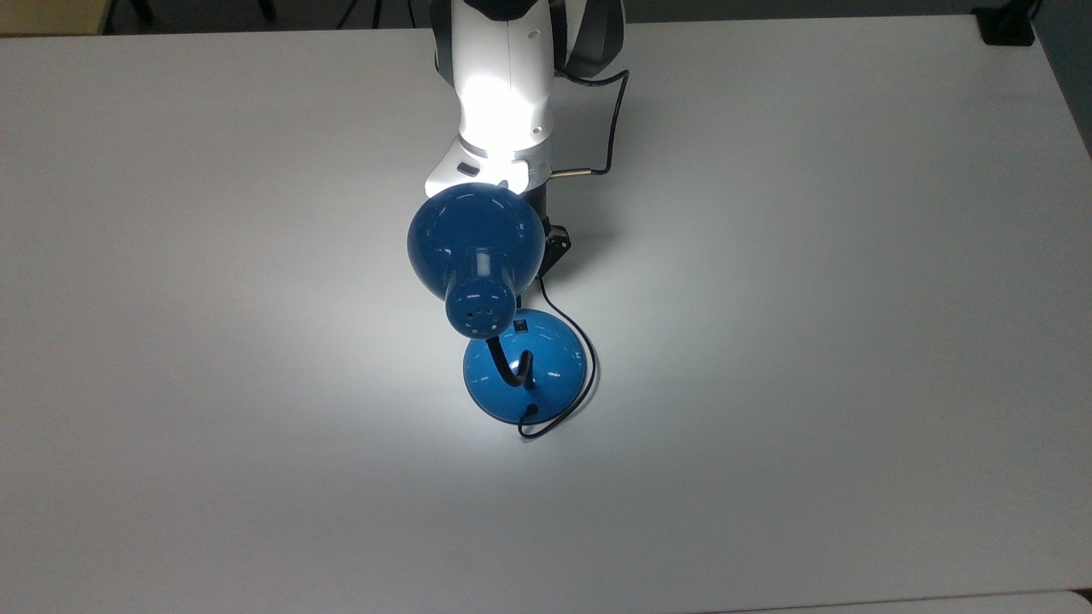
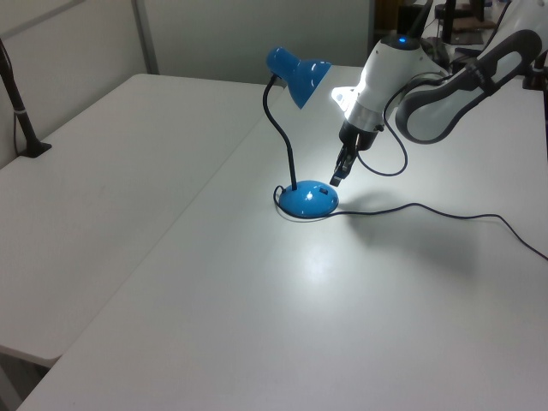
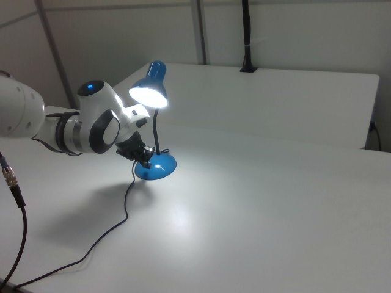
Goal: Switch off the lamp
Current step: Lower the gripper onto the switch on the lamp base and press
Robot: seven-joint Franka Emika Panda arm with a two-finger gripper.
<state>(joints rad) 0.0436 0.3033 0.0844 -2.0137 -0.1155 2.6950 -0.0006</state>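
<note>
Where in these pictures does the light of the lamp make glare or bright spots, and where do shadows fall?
Top view: the lamp overexposes the white arm and lights a pool on the table around its base. Left view: a bright patch on the table below the base, and the arm's shadow at the left view's right. Right view: the shade's opening glows white.

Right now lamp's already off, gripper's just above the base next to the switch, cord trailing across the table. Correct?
Not quite: the lamp is on. The right view shows the shade glowing, with a bright patch on the table. The rest holds: the gripper hangs just above the base by the switch, and the cord trails across the table.
</note>
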